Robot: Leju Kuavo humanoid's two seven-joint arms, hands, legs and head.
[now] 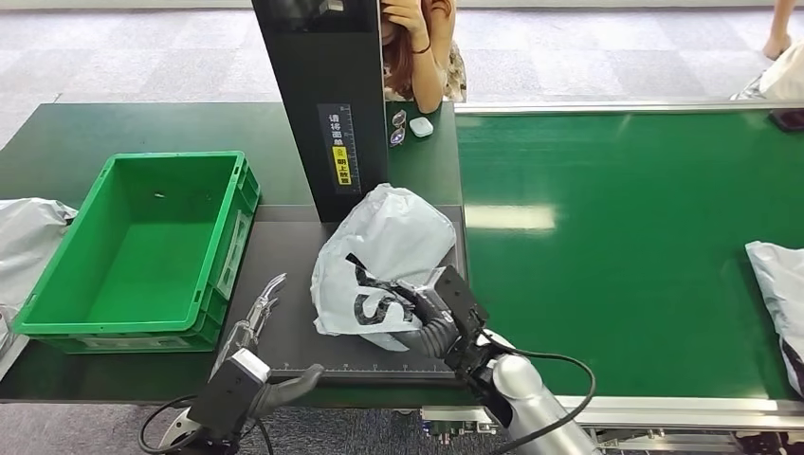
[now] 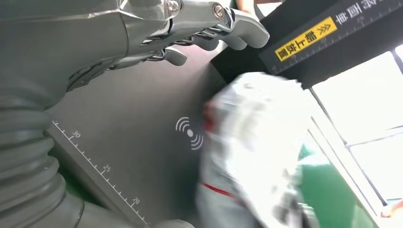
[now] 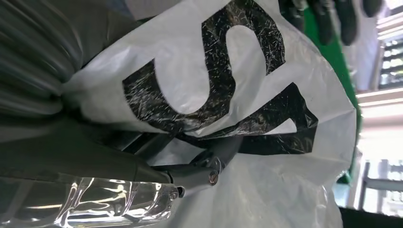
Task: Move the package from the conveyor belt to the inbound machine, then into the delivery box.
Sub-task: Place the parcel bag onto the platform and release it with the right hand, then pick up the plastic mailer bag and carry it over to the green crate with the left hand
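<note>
Package (image 1: 384, 265) sits on scanner plate (image 1: 284, 284), right hand (image 1: 431, 308) clamped on its near edge, probably firmly. Left hand (image 1: 261, 313) beside it, fingers apart, empty. Lift clear before swinging to green box (image 1: 142, 246).

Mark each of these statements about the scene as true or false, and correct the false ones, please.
1. The white package lies on the dark scanner platform below the black column. True.
2. The right hand grips the package. True.
3. The green crate holds one package. False: it holds no package.
4. The left hand holds the package too. False: it hangs open over the platform, apart from the package.
5. Another white package lies on the green conveyor belt at the right edge of the head view. True.
6. The package in the right hand is plain white. False: it bears a black print.
</note>
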